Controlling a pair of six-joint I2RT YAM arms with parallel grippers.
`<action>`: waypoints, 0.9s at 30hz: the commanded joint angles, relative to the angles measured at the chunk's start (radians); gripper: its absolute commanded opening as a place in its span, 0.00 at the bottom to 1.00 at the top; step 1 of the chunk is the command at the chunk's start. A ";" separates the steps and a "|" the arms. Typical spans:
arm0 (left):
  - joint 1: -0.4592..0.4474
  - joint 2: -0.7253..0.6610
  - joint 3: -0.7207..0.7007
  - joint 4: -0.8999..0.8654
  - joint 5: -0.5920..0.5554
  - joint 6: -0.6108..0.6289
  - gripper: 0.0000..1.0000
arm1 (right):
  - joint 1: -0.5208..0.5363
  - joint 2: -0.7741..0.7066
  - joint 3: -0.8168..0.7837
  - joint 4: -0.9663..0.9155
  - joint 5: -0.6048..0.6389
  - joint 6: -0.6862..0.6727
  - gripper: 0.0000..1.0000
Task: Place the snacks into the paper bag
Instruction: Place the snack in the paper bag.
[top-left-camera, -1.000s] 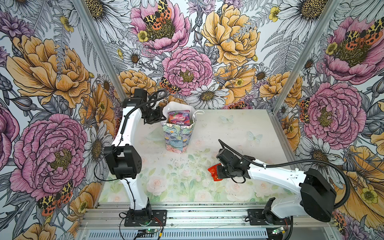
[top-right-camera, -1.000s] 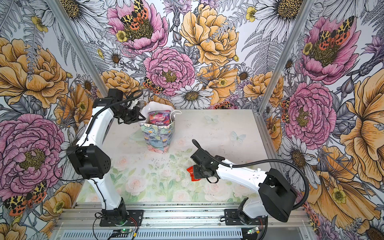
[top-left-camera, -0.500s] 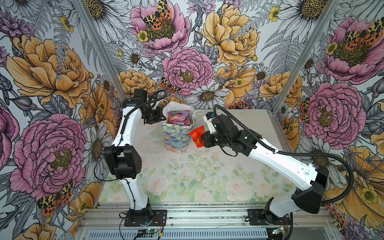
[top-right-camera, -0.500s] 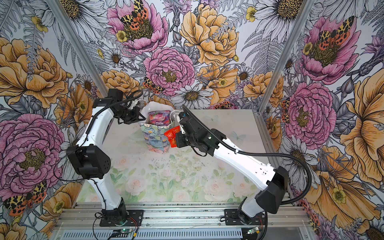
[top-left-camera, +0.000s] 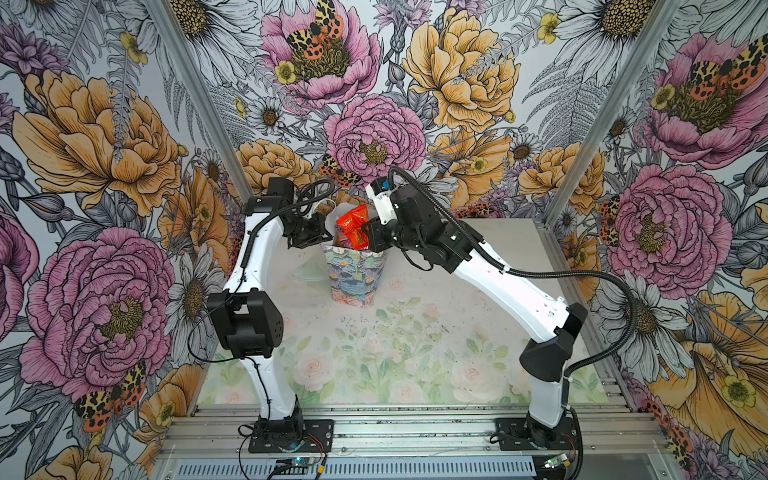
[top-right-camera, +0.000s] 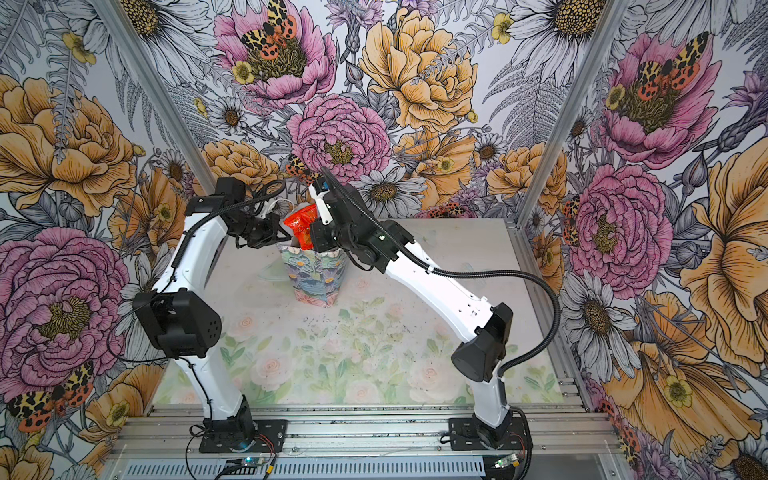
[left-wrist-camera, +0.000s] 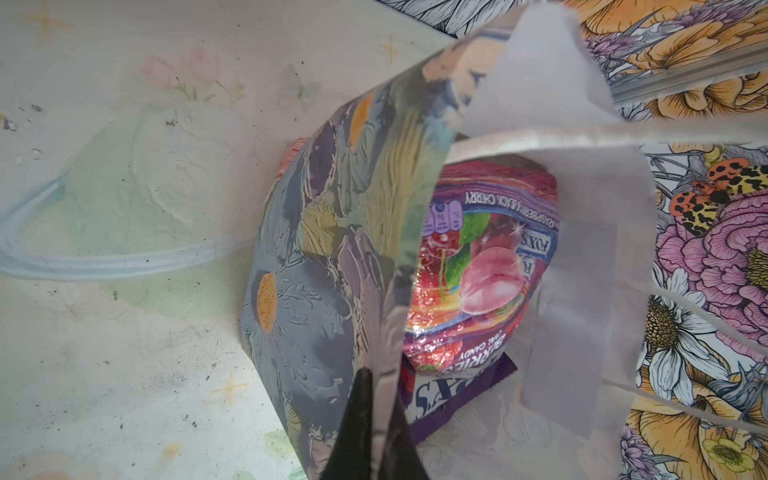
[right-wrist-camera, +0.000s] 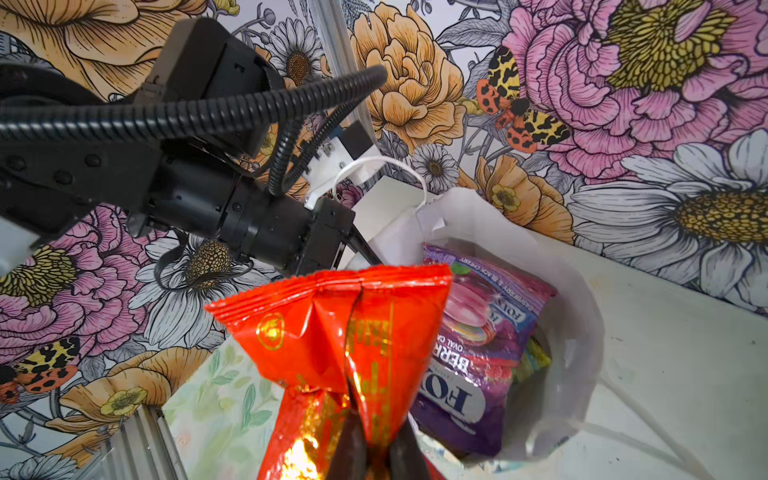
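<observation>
Delivery of the small red packet (top-left-camera: 352, 226) is the step you are in. It hangs at the mouth of the paper bag (top-left-camera: 353, 276), which stands upright a little above and left of centre in both top views.

Your right gripper (right-wrist-camera: 370, 455) is closed almost fully, pinching the packet's crumpled end. Your left gripper (left-wrist-camera: 374, 419) is clamped tight on the bag's printed wall at the rim, propping the mouth open. Inside, a purple FOX'S packet (right-wrist-camera: 478, 357) lies uppermost and fills much of the opening.

As I judge it, you next need to centre the red packet over the white interior and lower it past the rim. Only then part the right jaws. If you release too high, it may catch the rim or perch on the purple packet.
</observation>
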 joint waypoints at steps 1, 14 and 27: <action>0.013 -0.041 -0.005 0.035 -0.003 -0.006 0.00 | -0.028 0.093 0.110 -0.021 -0.021 -0.031 0.00; 0.018 -0.042 -0.003 0.036 0.005 -0.006 0.00 | -0.109 0.316 0.299 -0.023 0.004 -0.021 0.00; 0.020 -0.045 -0.003 0.036 0.005 -0.004 0.00 | -0.099 0.286 0.306 -0.041 -0.027 -0.011 0.51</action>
